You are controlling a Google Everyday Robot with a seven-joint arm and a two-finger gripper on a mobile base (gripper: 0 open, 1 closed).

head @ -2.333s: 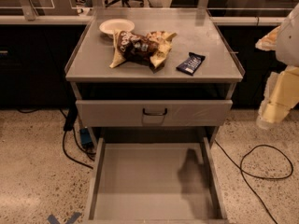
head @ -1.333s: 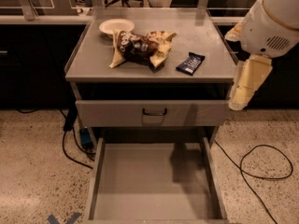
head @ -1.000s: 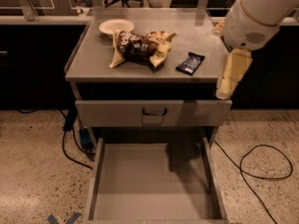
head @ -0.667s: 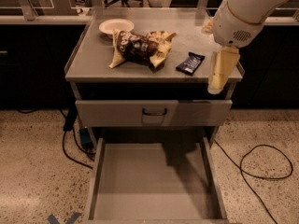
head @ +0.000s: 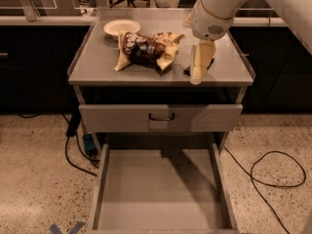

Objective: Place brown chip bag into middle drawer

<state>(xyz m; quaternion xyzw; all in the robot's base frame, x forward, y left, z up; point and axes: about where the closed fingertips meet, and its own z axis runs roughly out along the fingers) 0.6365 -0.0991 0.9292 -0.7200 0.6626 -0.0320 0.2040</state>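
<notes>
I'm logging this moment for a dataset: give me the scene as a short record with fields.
bag: brown chip bag lies crumpled on the cabinet top, not held
drawer: middle drawer pulled out, floor bare
gripper: gripper hangs over the top's right side, right of the bag, apart from it
others: white bowl behind the bag; closed drawer front above the open drawer

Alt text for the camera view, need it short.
The gripper hangs over the right side of the cabinet top, right of the brown chip bag, which lies beside a white bowl. Below, the middle drawer is pulled open.
</notes>
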